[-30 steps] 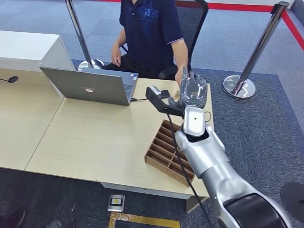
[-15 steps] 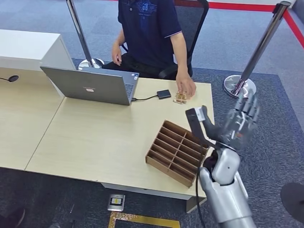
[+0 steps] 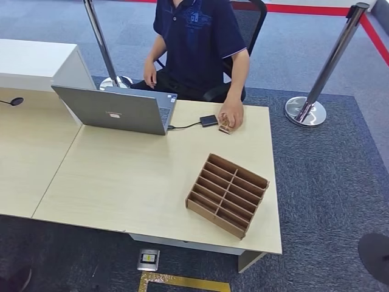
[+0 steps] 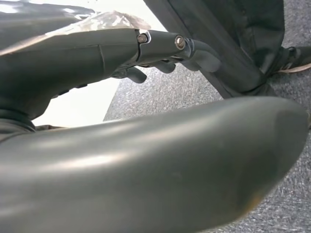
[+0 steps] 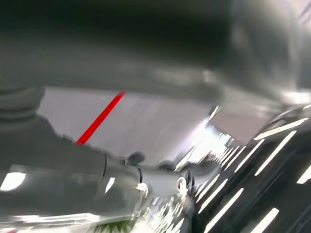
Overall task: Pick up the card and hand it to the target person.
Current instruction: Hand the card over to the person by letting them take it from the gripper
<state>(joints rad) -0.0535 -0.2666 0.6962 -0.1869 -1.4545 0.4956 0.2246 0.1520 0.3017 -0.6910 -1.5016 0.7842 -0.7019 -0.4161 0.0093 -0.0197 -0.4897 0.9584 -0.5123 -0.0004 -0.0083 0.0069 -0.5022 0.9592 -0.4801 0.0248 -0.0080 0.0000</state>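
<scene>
Head view: person's hand [image 3: 231, 115] rests on card [image 3: 225, 128] at far edge of table [image 3: 115, 176], beside small black device [image 3: 209, 120].
Card mostly covered by that hand; only a brown corner shows, face unreadable. Person seated behind table, head cut off by frame top. Slotted tray [image 3: 227, 194] sits near table's front right corner, well apart from card; laptop [image 3: 115, 109] at far left, cable to black device. Left wrist view: left hand [image 4: 161, 51] w/ fingers extended, nothing seen in them. Right wrist view: right hand [image 5: 146, 179] motion-blurred; finger state cannot be determined.
</scene>
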